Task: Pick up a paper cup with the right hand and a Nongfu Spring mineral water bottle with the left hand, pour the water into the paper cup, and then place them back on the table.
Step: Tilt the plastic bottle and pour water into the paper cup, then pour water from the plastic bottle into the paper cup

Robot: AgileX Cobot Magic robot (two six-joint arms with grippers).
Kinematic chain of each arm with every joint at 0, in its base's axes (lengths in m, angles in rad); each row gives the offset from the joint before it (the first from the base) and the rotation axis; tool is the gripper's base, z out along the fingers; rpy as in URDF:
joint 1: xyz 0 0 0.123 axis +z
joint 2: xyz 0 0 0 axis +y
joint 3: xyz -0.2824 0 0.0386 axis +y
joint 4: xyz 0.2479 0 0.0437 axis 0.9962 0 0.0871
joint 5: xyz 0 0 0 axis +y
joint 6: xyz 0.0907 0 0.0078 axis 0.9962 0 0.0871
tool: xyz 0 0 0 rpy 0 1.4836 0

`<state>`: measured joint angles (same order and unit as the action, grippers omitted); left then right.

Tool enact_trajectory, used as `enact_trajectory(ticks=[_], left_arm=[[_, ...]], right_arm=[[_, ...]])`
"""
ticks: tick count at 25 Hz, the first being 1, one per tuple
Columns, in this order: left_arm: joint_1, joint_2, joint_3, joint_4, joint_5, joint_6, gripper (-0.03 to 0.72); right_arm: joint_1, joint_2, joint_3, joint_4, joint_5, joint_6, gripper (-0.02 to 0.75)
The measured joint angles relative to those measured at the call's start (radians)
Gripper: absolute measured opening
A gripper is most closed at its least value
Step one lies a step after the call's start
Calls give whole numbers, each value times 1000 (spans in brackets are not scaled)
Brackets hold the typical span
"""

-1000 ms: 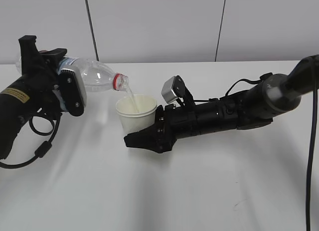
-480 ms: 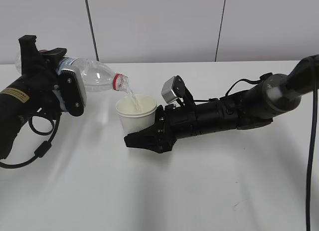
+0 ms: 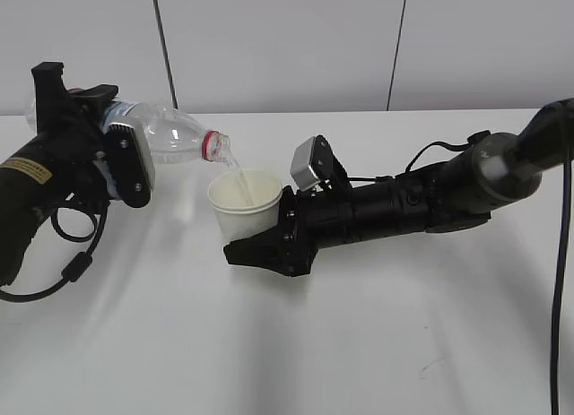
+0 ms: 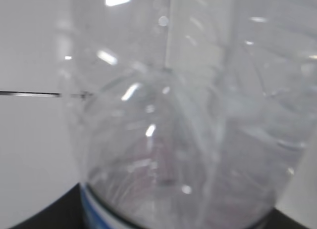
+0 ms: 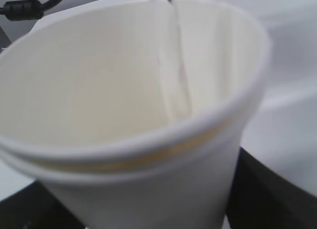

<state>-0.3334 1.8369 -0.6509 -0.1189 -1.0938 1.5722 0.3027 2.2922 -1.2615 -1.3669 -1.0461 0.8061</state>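
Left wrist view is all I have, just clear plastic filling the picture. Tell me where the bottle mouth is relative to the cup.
Observer: The Nongfu Spring mineral water bottle lies tipped nearly level, its mouth just above the rim of the paper cup, on the cup's left side.
Operator: Report whether water is leaving it.
Observer: A thin stream runs from the mouth into the cup.
Operator: Confirm the cup is held.
Observer: The right hand grips the cup from the side, roughly upright, above the table.
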Motion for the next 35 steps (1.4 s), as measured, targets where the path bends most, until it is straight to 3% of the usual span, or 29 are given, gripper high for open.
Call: enact_trajectory(ticks=[35], left_arm=[[0, -1, 0, -9, -1, 41, 329]], right_arm=[[0, 0, 0, 29, 17, -38, 529]])
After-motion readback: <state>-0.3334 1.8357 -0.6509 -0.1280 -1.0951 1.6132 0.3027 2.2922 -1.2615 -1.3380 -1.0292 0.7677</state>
